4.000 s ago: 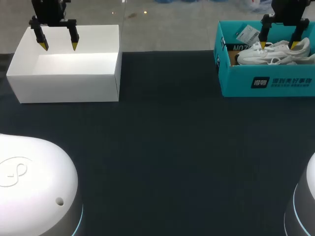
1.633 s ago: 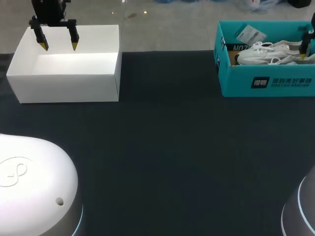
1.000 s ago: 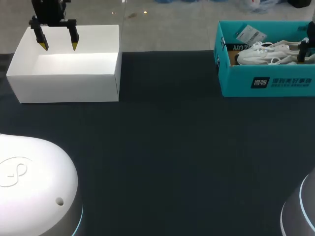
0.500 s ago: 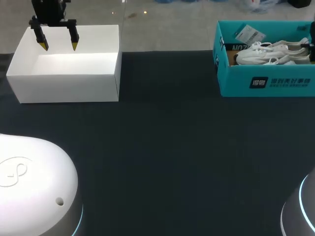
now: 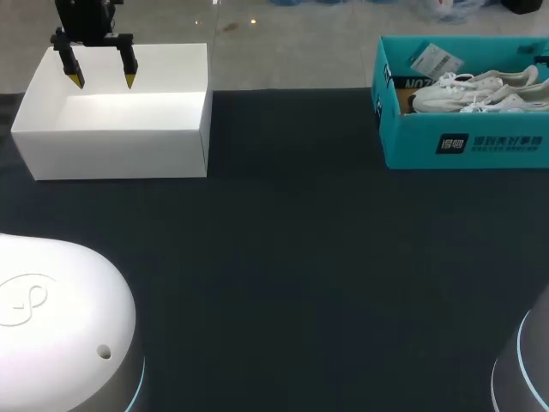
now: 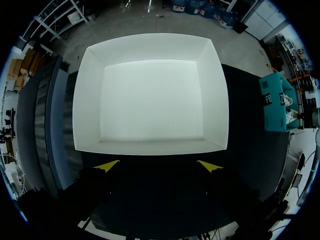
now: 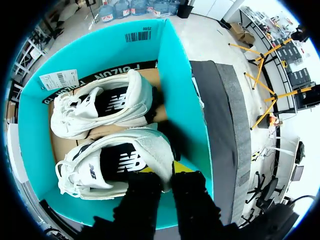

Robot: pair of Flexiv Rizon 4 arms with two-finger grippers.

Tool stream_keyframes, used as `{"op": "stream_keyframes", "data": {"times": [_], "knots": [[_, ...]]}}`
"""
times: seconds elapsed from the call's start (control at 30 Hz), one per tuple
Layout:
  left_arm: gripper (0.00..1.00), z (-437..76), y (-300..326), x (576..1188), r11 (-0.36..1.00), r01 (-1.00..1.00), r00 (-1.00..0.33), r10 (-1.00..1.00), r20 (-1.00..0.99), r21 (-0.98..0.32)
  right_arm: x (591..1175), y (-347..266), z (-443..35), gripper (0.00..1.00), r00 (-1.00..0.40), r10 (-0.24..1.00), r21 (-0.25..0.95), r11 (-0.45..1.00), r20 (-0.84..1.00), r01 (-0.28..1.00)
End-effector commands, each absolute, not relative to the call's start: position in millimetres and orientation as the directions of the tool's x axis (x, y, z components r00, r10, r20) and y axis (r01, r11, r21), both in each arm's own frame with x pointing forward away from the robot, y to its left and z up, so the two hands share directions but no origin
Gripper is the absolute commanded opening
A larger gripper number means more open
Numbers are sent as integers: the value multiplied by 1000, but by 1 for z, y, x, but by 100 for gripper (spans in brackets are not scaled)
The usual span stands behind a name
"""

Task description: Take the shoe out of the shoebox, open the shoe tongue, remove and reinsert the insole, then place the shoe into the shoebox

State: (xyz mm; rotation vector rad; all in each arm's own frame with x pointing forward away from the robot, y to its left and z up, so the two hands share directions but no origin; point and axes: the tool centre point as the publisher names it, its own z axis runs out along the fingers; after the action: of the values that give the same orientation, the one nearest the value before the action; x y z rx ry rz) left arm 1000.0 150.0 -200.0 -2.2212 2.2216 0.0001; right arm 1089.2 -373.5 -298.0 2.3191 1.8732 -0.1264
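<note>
Two white shoes lie side by side in the open teal shoebox (image 5: 463,142) at the table's far right. In the right wrist view my right gripper (image 7: 167,172) reaches down inside the shoebox (image 7: 177,90), shut on the heel of the nearer shoe (image 7: 110,170). The other shoe (image 7: 100,107) lies just beyond it. In the head view the pair of shoes (image 5: 476,90) shows, while the right gripper is almost wholly past the view's right edge. My left gripper (image 5: 104,81) hangs open over the far left of the table, nothing between its fingers (image 6: 106,166).
An empty white box (image 5: 111,137) stands at the far left, directly under the left gripper (image 6: 157,166). A paper tag (image 7: 57,80) lies in the shoebox's toe-end corner. Dark cloth covers the table (image 5: 283,257) between the two boxes.
My right gripper has gone from open to shut on the nearer shoe's heel and drifted towards the right edge of the head view. The left arm has kept still.
</note>
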Motion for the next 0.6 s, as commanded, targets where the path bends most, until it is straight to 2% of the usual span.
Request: {"op": "stream_keyframes", "data": {"times": [0.03, 0.6], "knots": [[100, -200, 150, 1000, 0, -1000, 0, -1000, 0, 0, 1078, -370, -267, 0, 215, 963, 67, -207, -162, 976], [100, -200, 150, 1000, 0, -1000, 0, -1000, 0, 0, 1077, -358, -198, 0, 314, 937, 89, -304, -152, 949]]}}
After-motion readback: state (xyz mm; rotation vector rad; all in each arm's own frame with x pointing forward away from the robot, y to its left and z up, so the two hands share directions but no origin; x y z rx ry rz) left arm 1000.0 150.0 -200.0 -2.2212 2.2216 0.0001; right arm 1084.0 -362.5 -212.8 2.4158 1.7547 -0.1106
